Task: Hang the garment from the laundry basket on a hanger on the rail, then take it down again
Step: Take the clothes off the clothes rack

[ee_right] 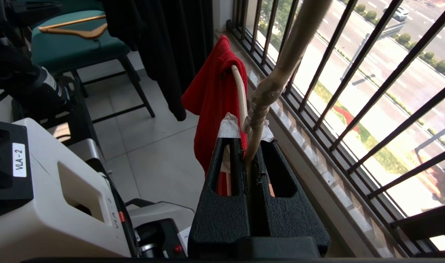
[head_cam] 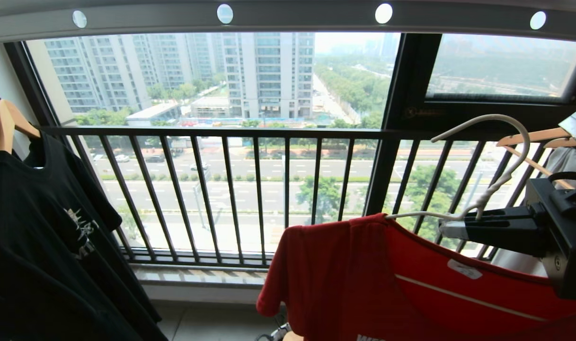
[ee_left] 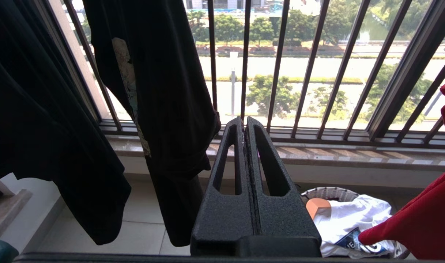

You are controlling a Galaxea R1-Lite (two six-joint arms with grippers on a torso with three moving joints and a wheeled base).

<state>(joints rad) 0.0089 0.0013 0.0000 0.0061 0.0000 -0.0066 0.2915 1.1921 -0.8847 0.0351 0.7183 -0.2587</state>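
Shirt is on hanger, pinched at neck by R gripper, below rail w/ hook free: hang/unhang phase unclear; L gripper closed, empty.

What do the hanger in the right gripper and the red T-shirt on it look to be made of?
The hanger, clamped at its neck by the right gripper, looks like thin wire with a pale off-white coating: slim, smoothly bent, twisted at the neck. The red T-shirt looks like soft matte knit fabric, probably cotton: it drapes and folds limply.
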